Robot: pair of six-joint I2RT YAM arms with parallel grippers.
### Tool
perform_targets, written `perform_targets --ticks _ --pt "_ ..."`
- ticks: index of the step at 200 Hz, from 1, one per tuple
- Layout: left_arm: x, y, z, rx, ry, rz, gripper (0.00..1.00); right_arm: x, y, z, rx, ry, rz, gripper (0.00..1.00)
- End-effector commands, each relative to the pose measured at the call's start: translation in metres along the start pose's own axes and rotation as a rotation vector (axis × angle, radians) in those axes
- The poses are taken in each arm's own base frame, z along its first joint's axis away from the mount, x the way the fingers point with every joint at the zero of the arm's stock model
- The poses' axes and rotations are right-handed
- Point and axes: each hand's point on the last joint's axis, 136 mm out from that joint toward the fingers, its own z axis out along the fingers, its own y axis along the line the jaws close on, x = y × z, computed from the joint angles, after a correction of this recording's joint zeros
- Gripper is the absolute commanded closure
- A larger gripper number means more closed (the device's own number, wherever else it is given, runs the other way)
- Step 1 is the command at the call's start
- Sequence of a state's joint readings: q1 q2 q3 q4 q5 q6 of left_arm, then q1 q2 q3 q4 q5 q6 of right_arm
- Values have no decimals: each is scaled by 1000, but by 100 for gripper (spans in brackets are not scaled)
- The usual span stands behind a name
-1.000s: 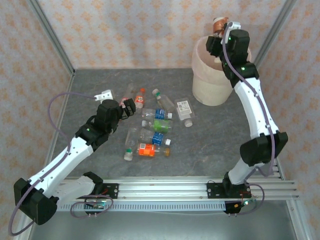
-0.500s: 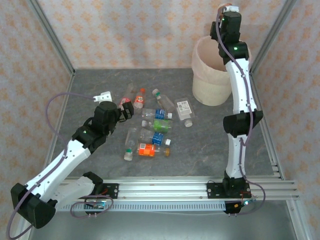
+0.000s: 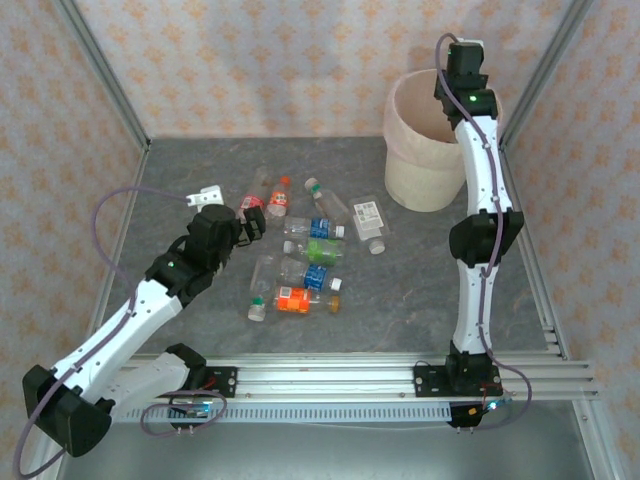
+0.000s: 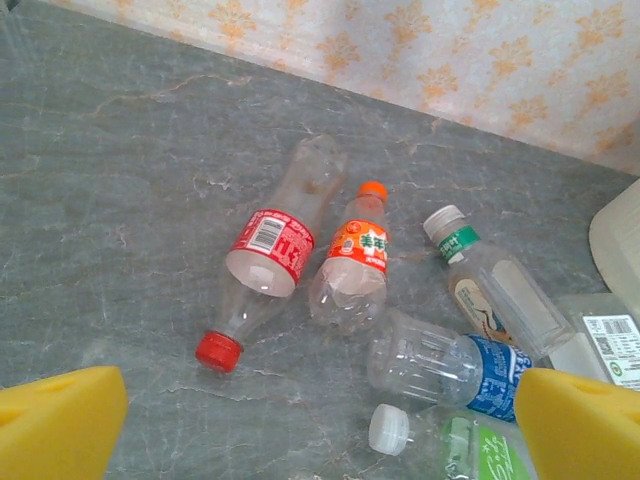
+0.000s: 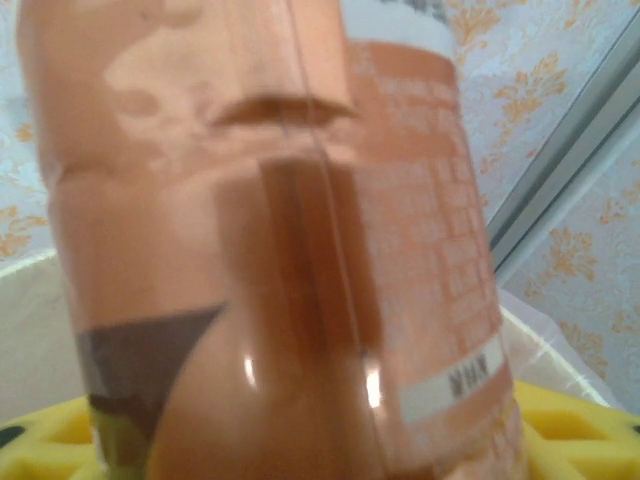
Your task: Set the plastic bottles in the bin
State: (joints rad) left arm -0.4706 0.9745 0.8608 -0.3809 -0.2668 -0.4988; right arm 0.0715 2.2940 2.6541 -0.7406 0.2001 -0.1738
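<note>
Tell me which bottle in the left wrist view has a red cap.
The red-labelled bottle, leftmost of the pile, its cap pointing toward the camera; the orange-labelled bottle beside it has an orange cap.

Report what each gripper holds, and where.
Left gripper: nothing, jaws open. Right gripper: orange-labelled bottle between its fingers, at the labelled body; whether clamped cannot be told.

bin (image 3: 420, 180) cream | table (image 3: 420, 290) grey marbled | walls (image 3: 250, 60) orange floral | left fingers (image 4: 55, 420) yellow

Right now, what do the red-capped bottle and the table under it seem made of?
The table: grey, matte, pale veins; stone or printed sheet, cannot tell. The red-capped bottle: likely thin clear plastic, glossy; the table shows through its dented body.
</note>
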Motion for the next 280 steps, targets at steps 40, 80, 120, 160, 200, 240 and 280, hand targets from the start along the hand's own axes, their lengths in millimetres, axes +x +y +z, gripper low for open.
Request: perform_targets --ticks 40,80,120,160,200,240,280 --pt "6 17 9 -113 28 11 0 1 -6 -5 31 12 10 14" --pt "12 14 19 -126 61 27 0 -14 -14 -32 17 -5 43 11" --pt "18 13 25 -130 82 35 0 -23 -8 -59 -52 -31 49 5" --pt "21 13 29 -135 92 39 0 -24 -11 -87 -86 -100 82 1" --pt "25 10 34 -125 109 39 0 -17 -14 -128 -171 -181 206 1" --pt "37 13 38 -145 175 65 0 11 12 -189 -439 -192 295 1" --pt "40 19 40 -168 178 12 0 62 54 -258 -659 -153 194 1"
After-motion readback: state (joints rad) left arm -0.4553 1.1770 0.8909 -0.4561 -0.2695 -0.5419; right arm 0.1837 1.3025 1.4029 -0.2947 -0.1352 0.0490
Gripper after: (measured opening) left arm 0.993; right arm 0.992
